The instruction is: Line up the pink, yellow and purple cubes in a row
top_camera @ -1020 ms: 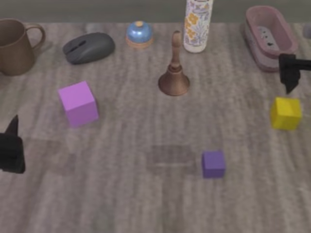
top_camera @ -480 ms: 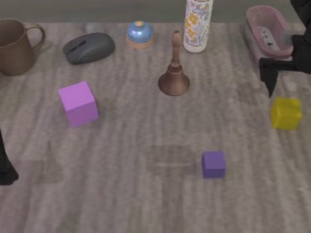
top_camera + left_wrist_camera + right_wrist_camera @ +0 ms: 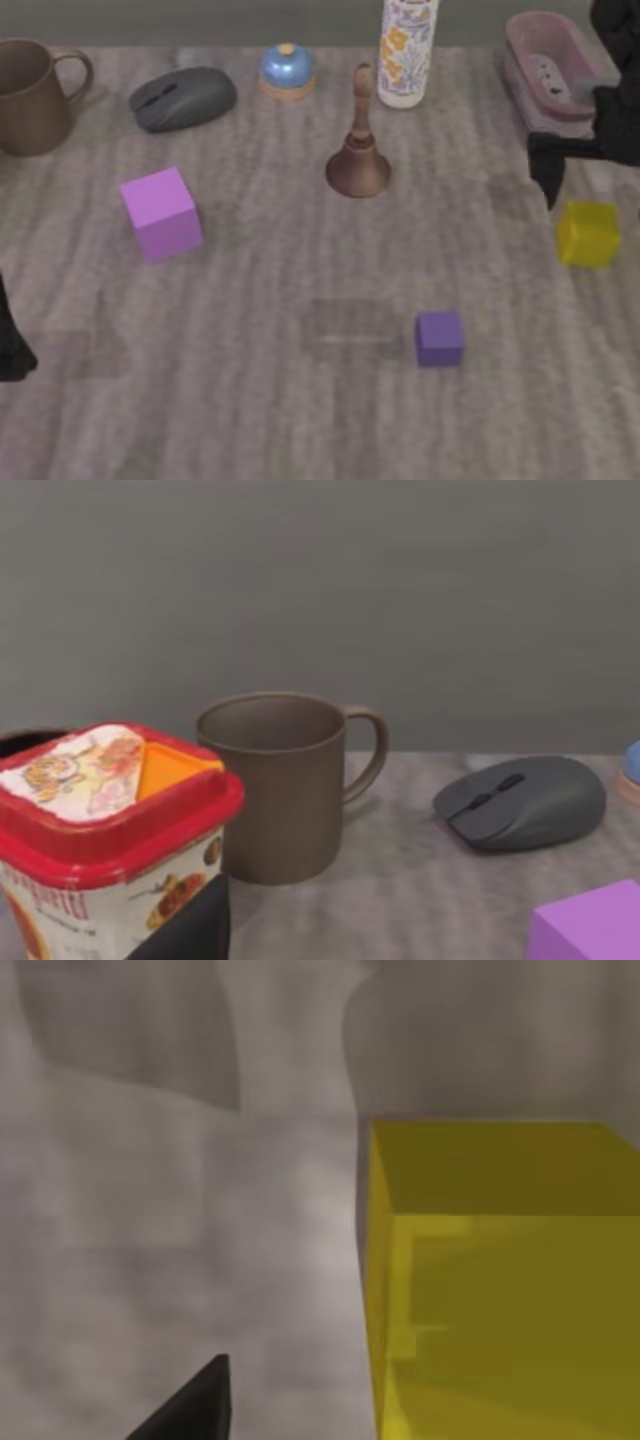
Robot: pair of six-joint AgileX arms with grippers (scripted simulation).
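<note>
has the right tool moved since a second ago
Yes. In the top view the right tool has shifted toward the table's left and slightly toward the near edge, now overlapping the pink oval tray and hovering just behind the matte yellow cube, which stayed put.

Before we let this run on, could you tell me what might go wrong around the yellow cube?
1. The right tool hangs beside the yellow cube, not centred over it; descending so, a finger might clip its top or nudge it aside.
2. The cube sits near the table's right edge, so a push could send it off.
3. The pink tub stands close behind the arm and could be knocked.
</note>
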